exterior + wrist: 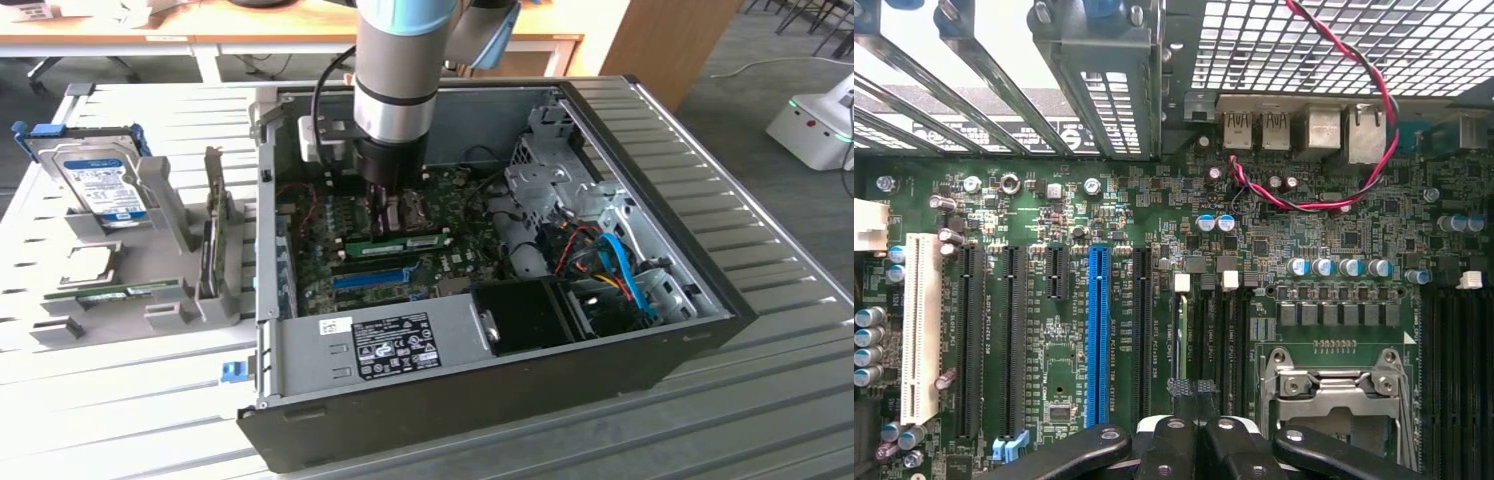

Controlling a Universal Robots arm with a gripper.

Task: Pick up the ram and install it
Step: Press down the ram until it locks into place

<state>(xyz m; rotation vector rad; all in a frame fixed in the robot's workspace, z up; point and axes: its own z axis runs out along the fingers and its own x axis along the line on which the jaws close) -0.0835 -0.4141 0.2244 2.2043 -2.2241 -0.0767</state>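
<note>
The open computer case (pixel 454 380) leaves free entry from above, though its drive cage (pixel 567 165) and cables (pixel 621 270) crowd the three o'clock side.

The robot arm (pixel 396 70) is a thick grey tube with a pale blue joint cap at its upper end and a black band lower down. A black cable (pixel 318 95) runs alongside it. Its gripper (pixel 1199 445) is glossy black, with silver screws.

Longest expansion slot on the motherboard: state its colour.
Blue, clearest in the wrist view.
</note>
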